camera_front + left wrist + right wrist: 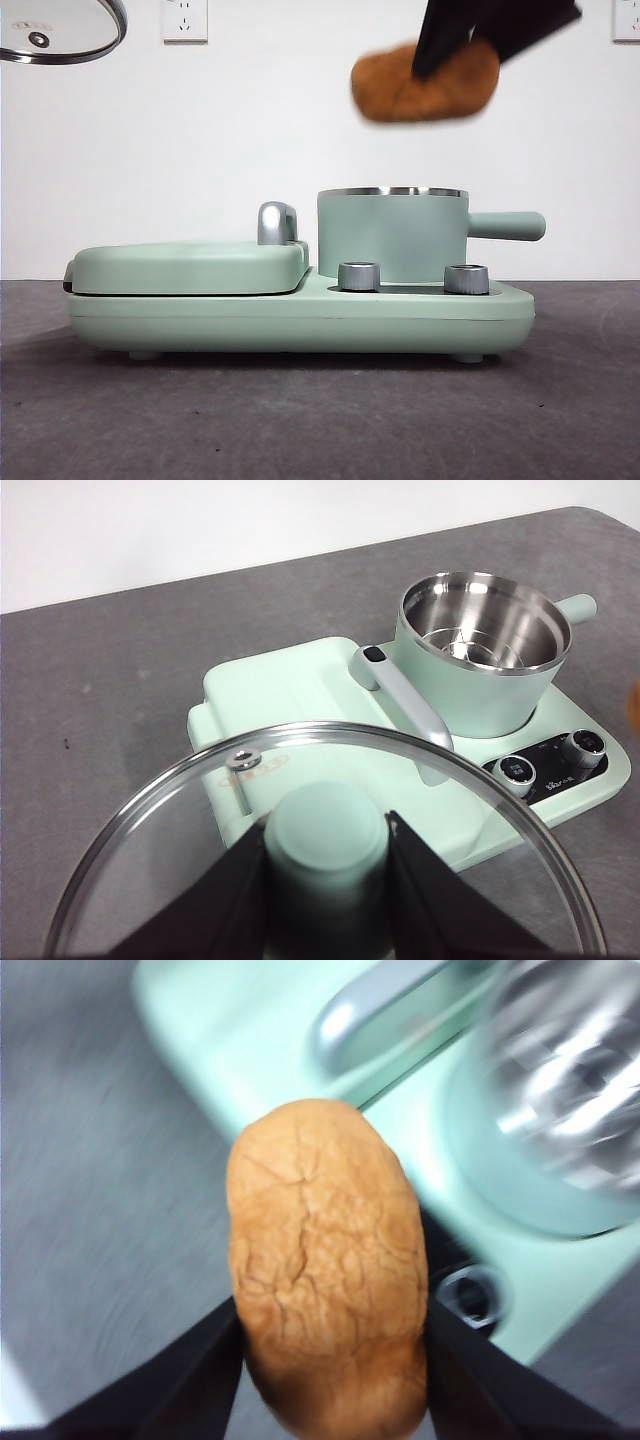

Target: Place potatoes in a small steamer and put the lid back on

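- Right gripper (330,1360): jaws pinching the potato (325,1270) from both sides, one black jaw on each flank; creased orange-brown skin fills the middle of the right wrist view.
- Front view: same potato (425,82) held up in the air, dark gripper (455,50) coming in from the top right. It is above the small steamer (392,235), clear of the rim, not touching.
- Left gripper (325,880): jaws clamped on the mint-green knob (325,830) of the lid (180,840), one jaw on each side of it.
- Lid is held aloft, glass pane with steel rim; in the front view it shows at the top left corner (60,30), well apart from the steamer.
- Steamer is uncovered, steel rim on top, straight mint side handle (505,226). Left wrist view shows its steel interior (485,630) with a stepped insert, nothing in it.
- Steamer sits on the mint-green appliance base (300,310), beside the flat griddle cover (190,268) with a chrome handle (277,222).
- Two steel dials (359,276) on the base in front of the steamer.
- Base stands on the dark grey table (300,420); white wall with sockets (185,20) behind.
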Available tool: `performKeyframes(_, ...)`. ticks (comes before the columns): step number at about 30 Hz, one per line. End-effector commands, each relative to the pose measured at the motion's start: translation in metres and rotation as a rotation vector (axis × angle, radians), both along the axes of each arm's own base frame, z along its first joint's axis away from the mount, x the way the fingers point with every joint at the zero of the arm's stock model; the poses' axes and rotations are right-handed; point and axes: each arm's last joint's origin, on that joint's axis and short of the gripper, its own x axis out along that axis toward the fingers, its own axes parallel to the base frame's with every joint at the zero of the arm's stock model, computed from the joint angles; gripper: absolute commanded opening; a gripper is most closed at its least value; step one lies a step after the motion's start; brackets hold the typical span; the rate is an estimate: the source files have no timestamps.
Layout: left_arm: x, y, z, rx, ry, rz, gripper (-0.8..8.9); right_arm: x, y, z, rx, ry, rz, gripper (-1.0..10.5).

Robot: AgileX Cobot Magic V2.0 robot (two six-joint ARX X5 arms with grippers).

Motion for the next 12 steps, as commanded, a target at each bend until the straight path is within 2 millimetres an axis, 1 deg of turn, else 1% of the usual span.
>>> performKeyframes(1, 0.000, 0.000, 0.008, -0.019, -0.045, -0.003, 0.15, 0.020, -0.001, 0.026, 0.044, -0.040, -0.069, 1.9)
performKeyframes(4, 0.001, -0.001, 0.007, -0.018, -0.042, -0.003, 0.15, 0.046, -0.006, 0.042, 0.056, -0.059, -0.133, 1.9)
performKeyframes(6, 0.001, -0.001, 0.007, -0.017, -0.040, -0.003, 0.15, 0.064, -0.005, 0.047, 0.057, -0.059, -0.159, 1.9)
performKeyframes(9, 0.002, -0.001, 0.007, -0.016, -0.037, -0.003, 0.15, 0.093, -0.002, 0.048, 0.044, -0.062, -0.179, 1.9)
performKeyframes(12, 0.003, -0.001, 0.006, -0.013, -0.035, -0.004, 0.15, 0.120, 0.004, 0.043, 0.035, -0.046, -0.190, 1.9)
